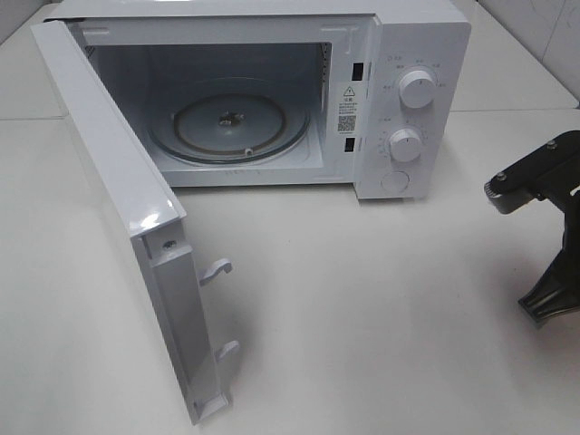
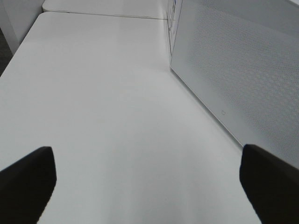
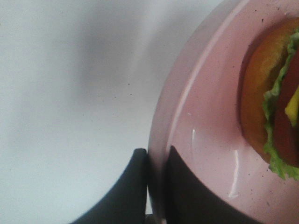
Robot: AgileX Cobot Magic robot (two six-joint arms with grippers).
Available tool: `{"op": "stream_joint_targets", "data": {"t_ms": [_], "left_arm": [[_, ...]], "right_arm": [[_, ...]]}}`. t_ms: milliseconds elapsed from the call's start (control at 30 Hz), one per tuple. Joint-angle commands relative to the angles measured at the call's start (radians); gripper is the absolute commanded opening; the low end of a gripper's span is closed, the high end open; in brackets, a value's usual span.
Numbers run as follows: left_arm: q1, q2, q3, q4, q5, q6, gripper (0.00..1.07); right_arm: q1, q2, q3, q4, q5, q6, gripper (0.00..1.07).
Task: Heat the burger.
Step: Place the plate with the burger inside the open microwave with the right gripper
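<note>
right end effector [image 3: 156,158] pinched on the rim of the pink plate [image 3: 205,116] — the burger [image 3: 261,84] sits on it; left end effector [image 2: 149,184] gapes wide above the worktop [image 2: 107,102], beside the microwave door [image 2: 243,70].

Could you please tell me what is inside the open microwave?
Only the glass turntable shows inside the microwave, with nothing on it. The open door hides the cavity's near-left corner.
</note>
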Motion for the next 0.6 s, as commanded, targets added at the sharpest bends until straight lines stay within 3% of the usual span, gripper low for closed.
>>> {"op": "stream_joint_targets", "data": {"t_ms": [33, 600], "left_arm": [[-0.007, -0.013, 0.002, 0.002, -0.016, 0.0, 1.0], [-0.007, -0.013, 0.002, 0.002, -0.016, 0.0, 1.0]], "right_arm": [[0.013, -0.027, 0.011, -0.054, 0.04, 0.003, 0.0], [0.196, -0.07, 0.058, -0.043, 0.067, 0.003, 0.0]]}}
